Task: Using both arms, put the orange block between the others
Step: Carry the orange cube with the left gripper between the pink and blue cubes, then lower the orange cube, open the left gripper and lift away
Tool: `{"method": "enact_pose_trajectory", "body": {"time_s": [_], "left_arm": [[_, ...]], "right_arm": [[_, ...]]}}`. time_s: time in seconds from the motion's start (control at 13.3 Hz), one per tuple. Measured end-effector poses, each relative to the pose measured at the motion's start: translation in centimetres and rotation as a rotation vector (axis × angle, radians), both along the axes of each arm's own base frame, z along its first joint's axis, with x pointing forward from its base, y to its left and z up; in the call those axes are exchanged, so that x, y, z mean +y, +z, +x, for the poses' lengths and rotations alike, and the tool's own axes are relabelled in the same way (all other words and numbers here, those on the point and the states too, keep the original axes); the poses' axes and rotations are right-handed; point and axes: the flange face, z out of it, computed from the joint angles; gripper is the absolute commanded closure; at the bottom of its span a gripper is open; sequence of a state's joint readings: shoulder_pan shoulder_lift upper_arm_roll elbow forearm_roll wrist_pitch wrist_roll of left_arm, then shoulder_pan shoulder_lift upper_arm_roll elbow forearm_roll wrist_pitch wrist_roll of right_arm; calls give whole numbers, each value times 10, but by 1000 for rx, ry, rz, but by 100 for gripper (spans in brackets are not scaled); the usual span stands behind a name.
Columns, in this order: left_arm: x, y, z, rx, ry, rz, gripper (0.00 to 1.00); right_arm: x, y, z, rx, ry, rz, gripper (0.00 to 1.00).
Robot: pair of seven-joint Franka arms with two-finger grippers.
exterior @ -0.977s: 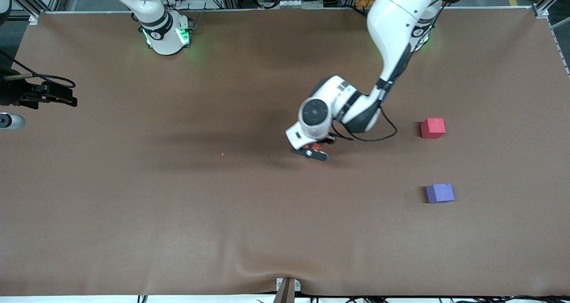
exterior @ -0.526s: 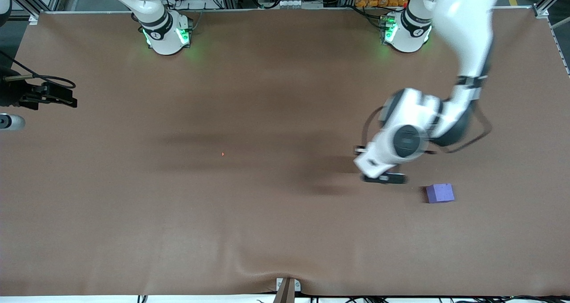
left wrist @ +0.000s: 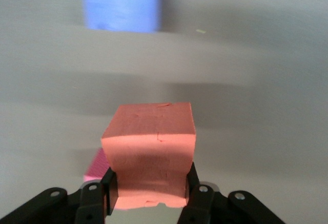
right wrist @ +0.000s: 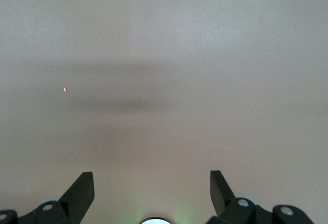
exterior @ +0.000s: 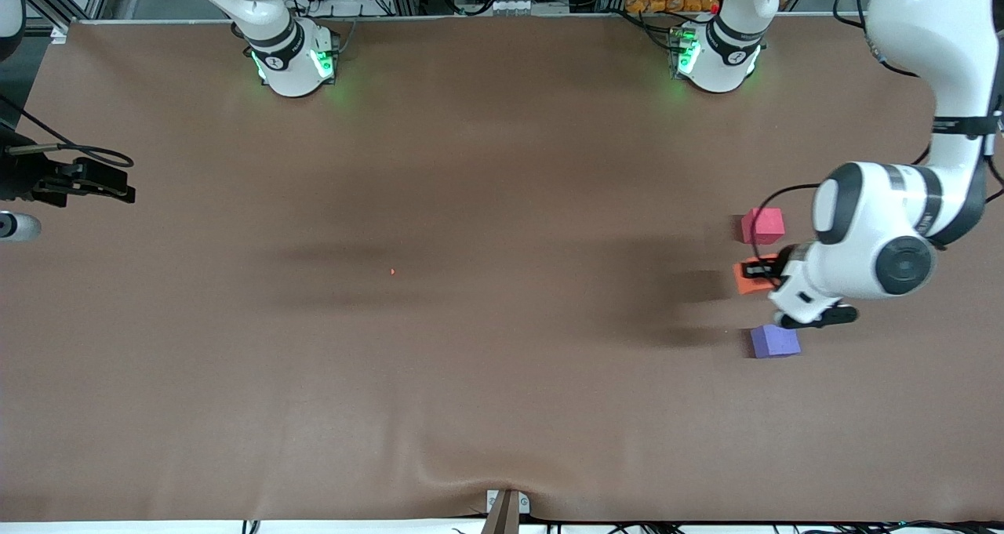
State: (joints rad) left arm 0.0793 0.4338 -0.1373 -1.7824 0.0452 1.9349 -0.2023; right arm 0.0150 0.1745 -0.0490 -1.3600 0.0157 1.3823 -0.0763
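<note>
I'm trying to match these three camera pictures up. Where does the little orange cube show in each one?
Front view: orange block between the pinkish-red cube and the purple-blue cube, in the left gripper.
Left wrist view: low centre, pinched between the fingers.
Right wrist view: not in it.
Shared landmark: purple-blue cube.

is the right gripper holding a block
No, the right gripper stands open with only bare brown table between its fingers; the orange block sits clamped in the left gripper.
</note>
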Motion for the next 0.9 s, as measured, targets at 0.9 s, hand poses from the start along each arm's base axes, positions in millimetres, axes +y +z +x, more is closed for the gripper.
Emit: {"method": "enact_pose_trajectory", "body": {"time_s": [0.9], "left_arm": [[40, -66, -6, -50, -59, -54, 100]], "right_arm": [[4, -3, -2, 22, 7, 1, 0]]}}
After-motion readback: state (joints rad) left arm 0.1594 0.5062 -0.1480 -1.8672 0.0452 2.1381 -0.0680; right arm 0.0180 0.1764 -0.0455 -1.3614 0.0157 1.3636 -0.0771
